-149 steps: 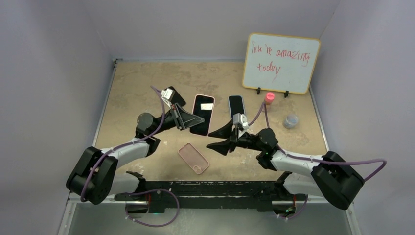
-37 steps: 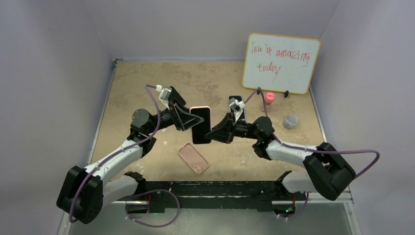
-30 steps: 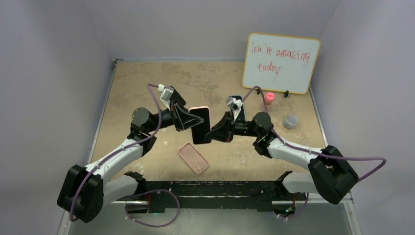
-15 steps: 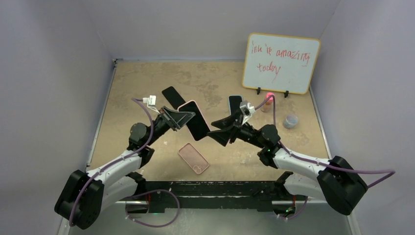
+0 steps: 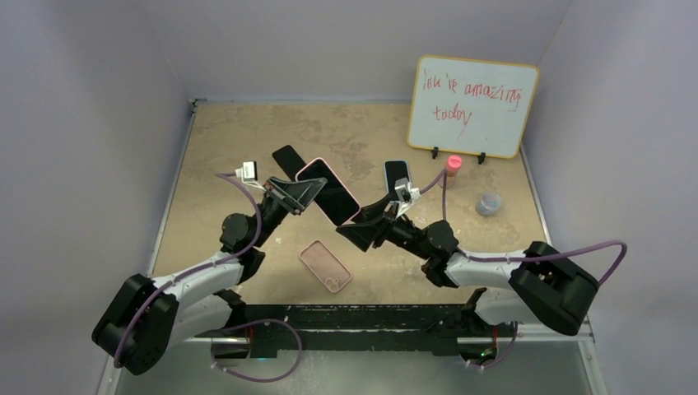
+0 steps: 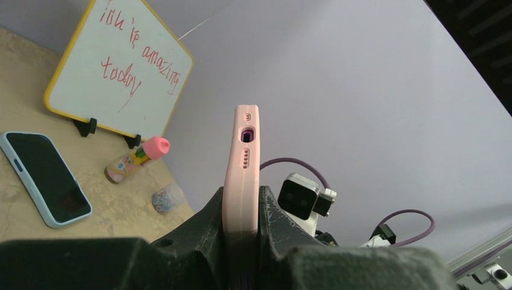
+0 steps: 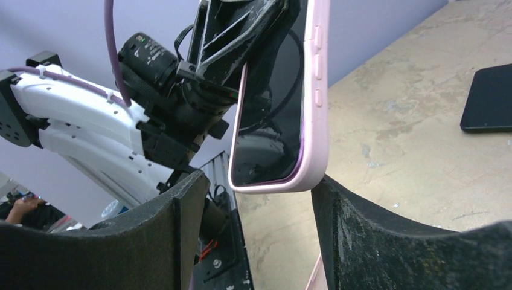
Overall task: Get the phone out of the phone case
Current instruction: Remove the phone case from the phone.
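Left hand (image 6: 241,211) clamped tight on the slim black phone (image 5: 332,196) in its soft pink rubbery case (image 6: 241,175), aloft above the tan worktop (image 5: 230,140), while right hand (image 7: 256,199) gaped wide round its lower corner, where that pliant rim looked likeliest to peel

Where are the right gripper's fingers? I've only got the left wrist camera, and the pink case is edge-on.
Observer: The right gripper is open, a finger on each side of the pink-cased phone at its lower end, not clamping it.
Operator: Is the phone in the case?
Observer: Yes, the right wrist view shows a dark screen filling the pink rim.
Operator: Anything else pink around?
Observer: The top view shows a second pink case lying flat on the table.
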You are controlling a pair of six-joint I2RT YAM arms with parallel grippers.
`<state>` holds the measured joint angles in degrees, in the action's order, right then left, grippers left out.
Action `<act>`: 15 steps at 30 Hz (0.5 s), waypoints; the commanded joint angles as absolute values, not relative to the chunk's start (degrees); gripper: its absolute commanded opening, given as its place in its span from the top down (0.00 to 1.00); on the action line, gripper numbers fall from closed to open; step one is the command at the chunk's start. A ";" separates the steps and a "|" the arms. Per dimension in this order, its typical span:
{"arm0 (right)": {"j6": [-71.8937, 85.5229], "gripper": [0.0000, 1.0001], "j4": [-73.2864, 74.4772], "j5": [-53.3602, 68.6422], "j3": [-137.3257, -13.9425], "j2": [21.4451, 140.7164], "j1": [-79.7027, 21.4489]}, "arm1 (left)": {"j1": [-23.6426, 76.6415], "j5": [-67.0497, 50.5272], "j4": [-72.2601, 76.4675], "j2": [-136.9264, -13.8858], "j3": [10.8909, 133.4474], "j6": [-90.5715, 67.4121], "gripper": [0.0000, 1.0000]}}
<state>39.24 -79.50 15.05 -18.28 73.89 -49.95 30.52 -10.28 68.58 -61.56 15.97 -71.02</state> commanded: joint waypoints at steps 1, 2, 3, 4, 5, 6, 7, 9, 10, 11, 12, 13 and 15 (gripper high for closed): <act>39.57 0.35 -89.16 12.22 -19.25 75.46 -50.26 | 32.02 -6.27 77.37 -61.26 16.99 -72.90 1.00; 39.49 0.37 -89.93 12.48 -19.47 75.93 -50.26 | 32.25 -5.95 77.54 -61.25 16.89 -72.95 1.00; 39.47 0.38 -90.47 12.79 -19.65 76.38 -50.19 | 32.47 -5.75 77.79 -61.30 16.81 -73.13 1.00; 39.46 0.40 -91.05 13.21 -19.76 76.84 -50.19 | 32.60 -5.56 77.84 -61.39 16.79 -73.34 1.00; 39.30 0.41 -91.56 13.70 -19.93 77.28 -50.24 | 32.68 -5.49 77.86 -61.39 16.79 -73.57 1.00; 39.17 0.42 -92.10 14.16 -20.07 77.84 -50.19 | 32.72 -5.38 77.87 -61.47 16.74 -73.71 1.00; 39.16 0.43 -92.58 14.64 -20.19 78.32 -50.23 | 32.80 -5.29 77.87 -61.49 16.65 -73.87 1.00; 38.90 0.46 -93.77 15.51 -20.43 79.15 -50.25 | 33.00 -5.12 77.96 -61.61 16.54 -74.13 1.00; 38.60 0.48 -94.44 15.91 -20.47 79.58 -50.26 | 33.09 -5.02 78.04 -61.60 16.46 -74.22 1.00; 38.44 0.49 -95.00 16.06 -20.52 79.89 -50.25 | 33.27 -4.92 78.05 -61.69 16.34 -74.26 1.00; 38.30 0.50 -95.18 15.89 -20.63 80.23 -50.27 | 33.44 -4.82 78.12 -61.70 16.27 -74.31 1.00; 37.96 0.52 -95.14 15.72 -20.79 80.51 -50.33 | 33.66 -4.79 78.26 -61.78 16.20 -74.35 1.00; 37.30 0.54 -94.66 15.39 -21.35 81.08 -50.21 | 33.99 -4.67 78.47 -61.84 16.03 -74.43 1.00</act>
